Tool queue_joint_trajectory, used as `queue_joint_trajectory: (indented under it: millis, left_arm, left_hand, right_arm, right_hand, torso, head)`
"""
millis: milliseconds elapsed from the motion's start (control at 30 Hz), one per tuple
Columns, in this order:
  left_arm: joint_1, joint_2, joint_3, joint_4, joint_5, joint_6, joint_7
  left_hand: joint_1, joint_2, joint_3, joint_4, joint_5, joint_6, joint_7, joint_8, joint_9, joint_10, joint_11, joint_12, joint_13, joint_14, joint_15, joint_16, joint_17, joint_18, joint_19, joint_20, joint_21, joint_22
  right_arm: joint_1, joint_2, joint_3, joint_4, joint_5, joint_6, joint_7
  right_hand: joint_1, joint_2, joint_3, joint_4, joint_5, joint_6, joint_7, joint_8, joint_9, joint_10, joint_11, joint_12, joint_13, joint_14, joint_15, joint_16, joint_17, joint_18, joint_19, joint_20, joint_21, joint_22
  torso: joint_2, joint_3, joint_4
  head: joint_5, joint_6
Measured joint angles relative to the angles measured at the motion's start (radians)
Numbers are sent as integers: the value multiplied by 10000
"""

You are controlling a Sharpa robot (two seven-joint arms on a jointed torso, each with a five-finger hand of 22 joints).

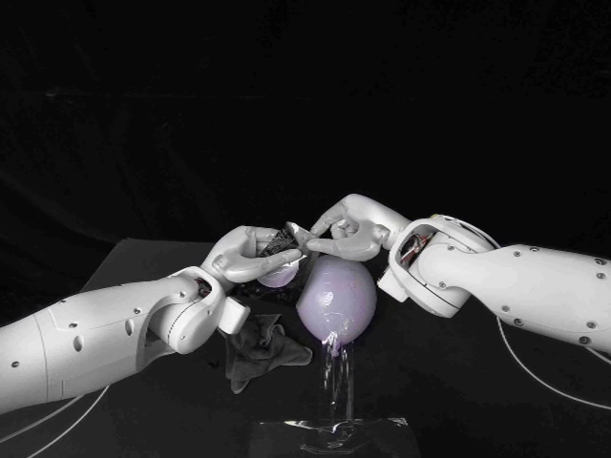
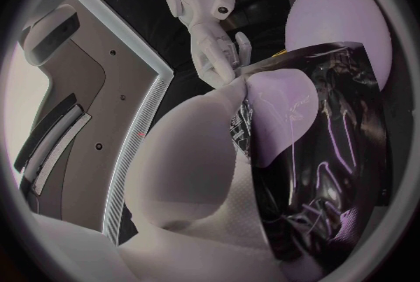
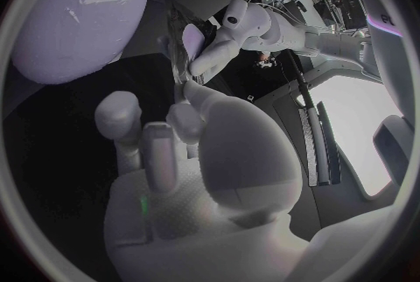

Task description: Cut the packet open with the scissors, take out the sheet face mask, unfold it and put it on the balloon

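Your left hand (image 1: 248,253) has its fingers clamped on the packet (image 1: 284,245), held up in the air. Your right hand (image 1: 345,234) bunches its fingers at the packet's top edge; whether they grip, you cannot tell. Draw upward: the balloon (image 1: 336,298) crowds just below, and there is open room above.

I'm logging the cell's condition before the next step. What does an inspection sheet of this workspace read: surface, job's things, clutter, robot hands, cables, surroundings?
Surface: black table, bare where visible.
Job's things: dark shiny packet held near the top of the lavender balloon, which sits on a clear stand.
Clutter: dark crumpled cloth beside the balloon.
Robot hands: left robot hand grips the packet; right robot hand has fingers at its top edge, grip unclear.
Cables: white cable hangs under the right arm.
Surroundings: black curtain, with equipment beyond the table.
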Motion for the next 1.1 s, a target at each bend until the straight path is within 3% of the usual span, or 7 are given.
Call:
queue_joint_trajectory:
  millis: [300, 333, 367, 500, 667, 967, 1100]
  left_arm:
    - [37, 16, 13, 48, 83, 13, 75]
    - [41, 18, 13, 49, 89, 14, 78]
    - [43, 18, 13, 48, 93, 13, 78]
    - [44, -2, 9, 5, 94, -5, 56]
    - [54, -41, 5, -62, 27, -46, -60]
    - [70, -95, 3, -123, -323, -107, -402]
    - [79, -101, 2, -137, -499, -137, -573]
  left_hand:
    - [75, 75, -40, -40, 3, -226, 183, -118, 240, -264, 46, -190, -88, -476, 211, -222, -7, -4, -573, 72, 109, 95]
    - [76, 76, -77, -2, 11, -421, 239, -237, 377, -433, 129, -267, -104, -638, 272, -294, -19, -156, -705, 125, 77, 92]
    - [-3, -2, -155, 39, 37, -582, 295, -357, 490, -565, 192, -341, -117, -739, 340, -340, -32, -167, -817, 169, 0, 74]
    - [-917, -1065, -751, 450, 60, -1458, 606, -1065, 186, -1280, 611, -693, -125, -1231, 627, -493, -40, -302, -1268, 446, -482, -211]
    - [-1281, -1493, -1233, 664, 59, -1788, 537, -1370, 35, -1788, 881, -855, -99, -1735, 847, -627, -2, -312, -1629, 699, -960, -513]
    - [-1201, -1585, -1701, 724, 59, -1876, 519, -1480, -8, -2100, 989, -861, -61, -1967, 963, -629, 85, -312, -1688, 876, -1294, -787]
    - [-739, -1133, -1555, 601, 60, -1803, 533, -1480, -5, -2136, 955, -816, -46, -1943, 940, -534, 148, -141, -1554, 953, -1294, -821]
  right_arm:
    - [-26, -115, -12, 183, 265, -542, 254]
    - [-27, -133, -13, 206, 291, -597, 270]
    - [-27, -152, -13, 222, 315, -654, 285]
    - [-26, -273, -7, 244, 422, -951, 302]
    - [-24, -376, -5, 261, 508, -1298, 262]
    - [-28, -456, -4, 320, 518, -1752, 143]
    - [-32, -504, -4, 379, 516, -1885, 103]
  right_hand:
    - [0, 0, 379, -196, -4, 25, -29, 40, 0, 55, 55, 325, 74, -29, -41, 178, 0, -59, 54, -56, 121, 166]
    - [-1, -1, 379, -196, 11, 7, -47, 41, 0, 72, 72, 325, 74, -16, -55, 202, -1, -66, 80, -82, 131, 187]
    - [-1, -1, 380, -197, 14, -12, -66, 43, 0, 87, 87, 339, 74, -2, -70, 210, -1, -67, 81, -82, 132, 195]
    - [-6, -5, 669, -406, 16, -30, -83, 128, 0, 115, 116, 461, 74, -2, -71, 315, -3, -71, 82, -84, 201, 277]
    - [-130, -121, 831, -537, 34, -50, -102, 348, 0, 143, 144, 578, 74, -2, -71, 327, -13, -76, 117, -120, 228, 343]
    - [-271, -76, 1010, -662, 37, -120, -168, 545, 0, 195, 128, 681, 525, -2, -70, 390, -33, -81, 118, -121, 268, 408]
    - [-338, -93, 1067, -665, 37, -147, -177, 659, 0, 233, 91, 700, 792, -2, -70, 390, -33, -90, 152, -155, 302, 409]
  torso:
    - [-6, 7, -3]
    - [-6, 7, -3]
    - [-6, 8, -3]
    - [-7, 8, -4]
    - [-8, 5, -4]
    - [-8, 2, 0]
    - [-8, 1, -1]
  head:
    - [-17, 9]
    - [-20, 12]
    - [-24, 16]
    - [-41, 34]
    - [-56, 35]
    - [-78, 19]
    - [-79, 13]
